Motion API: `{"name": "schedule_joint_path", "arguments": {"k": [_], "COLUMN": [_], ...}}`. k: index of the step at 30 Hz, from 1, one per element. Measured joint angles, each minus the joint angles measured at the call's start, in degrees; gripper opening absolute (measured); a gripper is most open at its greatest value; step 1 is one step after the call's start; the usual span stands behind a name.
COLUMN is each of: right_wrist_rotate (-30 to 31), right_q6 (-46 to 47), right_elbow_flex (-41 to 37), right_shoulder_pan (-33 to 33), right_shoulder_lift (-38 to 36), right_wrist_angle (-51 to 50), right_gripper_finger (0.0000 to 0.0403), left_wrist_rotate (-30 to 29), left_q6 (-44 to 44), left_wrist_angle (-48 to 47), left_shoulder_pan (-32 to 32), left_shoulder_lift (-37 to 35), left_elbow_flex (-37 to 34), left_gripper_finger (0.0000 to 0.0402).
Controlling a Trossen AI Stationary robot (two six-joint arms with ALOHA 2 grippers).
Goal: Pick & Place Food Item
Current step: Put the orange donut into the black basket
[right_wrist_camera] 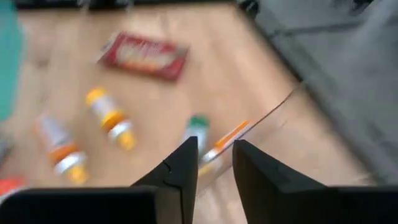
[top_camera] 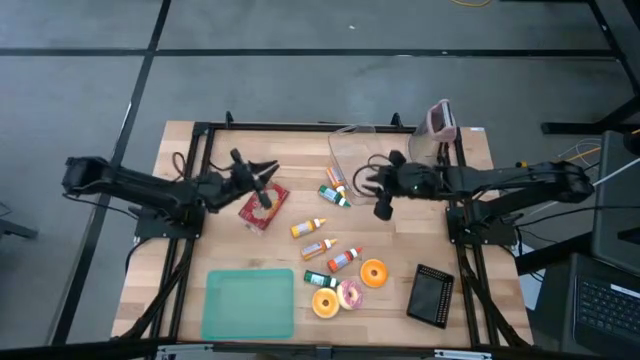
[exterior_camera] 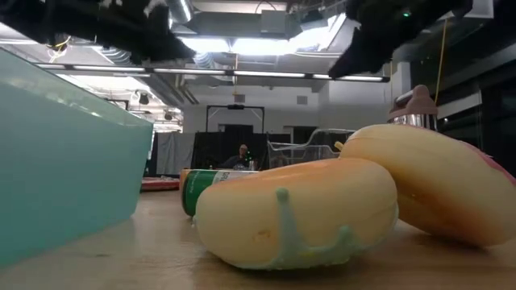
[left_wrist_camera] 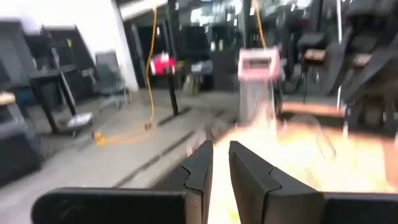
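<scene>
Food items lie on the wooden table (top_camera: 200, 150): a red packet (top_camera: 263, 205), several small bottles (top_camera: 308, 228) and three doughnuts (top_camera: 350, 294), which fill the low view (exterior_camera: 298, 213). My left gripper (top_camera: 262, 185) hovers over the red packet with its fingers a narrow gap apart and nothing between them (left_wrist_camera: 221, 149). My right gripper (top_camera: 383, 200) hovers right of the bottles, beside a clear container (top_camera: 352, 150), also narrowly open and empty (right_wrist_camera: 215, 146). The right wrist view shows the packet (right_wrist_camera: 144, 56) and the bottles (right_wrist_camera: 111, 118) lying flat beyond its fingers.
A teal tray (top_camera: 248, 303) lies at the near left and rises at the left of the low view (exterior_camera: 64, 153). A black basket (top_camera: 432, 295) lies at the near right. A pink and white object (top_camera: 441, 120) stands at the far right edge.
</scene>
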Motion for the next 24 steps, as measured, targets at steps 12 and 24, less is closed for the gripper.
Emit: {"name": "schedule_joint_path", "arguments": {"k": [12,24], "right_wrist_rotate": [0.5,-1.9], "right_q6": [18.5,31.0], "right_elbow_flex": [0.0,0.0], "right_shoulder_pan": [17.2,26.2], "right_shoulder_lift": [5.1,18.2], "right_wrist_angle": [-12.4,-15.6], "right_gripper_finger": [0.0111,0.0111], "left_wrist_rotate": [-11.4,-19.5], "left_q6": [0.4,-1.7], "left_wrist_angle": [9.6,9.9], "left_shoulder_pan": [-13.7,-19.6], "left_shoulder_lift": [10.1,14.5], "left_elbow_flex": [-0.4,-0.4], "left_gripper_finger": [0.0051,0.0047]}}
